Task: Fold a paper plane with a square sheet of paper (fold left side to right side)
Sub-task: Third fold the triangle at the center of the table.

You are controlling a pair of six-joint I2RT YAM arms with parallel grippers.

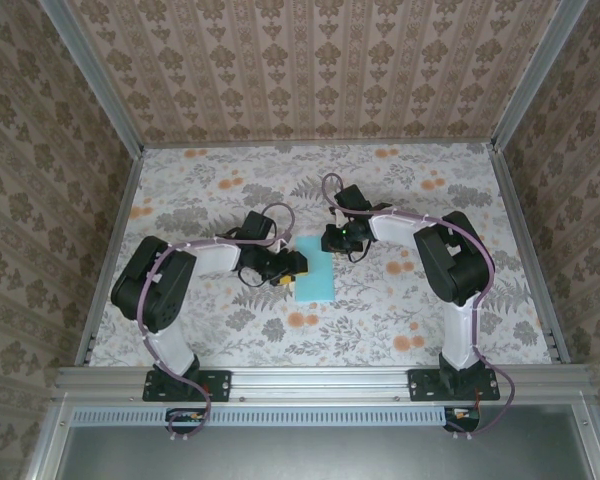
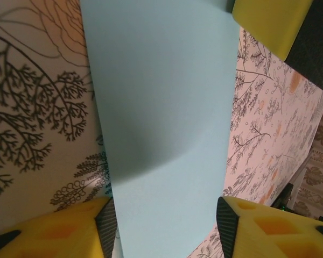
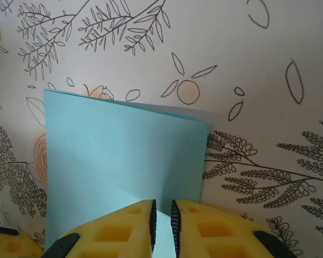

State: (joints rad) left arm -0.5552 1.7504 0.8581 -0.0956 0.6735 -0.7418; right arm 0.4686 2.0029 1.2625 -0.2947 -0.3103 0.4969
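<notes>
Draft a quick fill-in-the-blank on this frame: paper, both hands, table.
The folded sheet of paper is light ___. The left hand is ___ (open/shut), straddling the paper. The right hand is nearly ___ (open/shut) over the paper's edge. The tabletop has a ___ print.
Answers: blue; open; shut; floral.
</notes>
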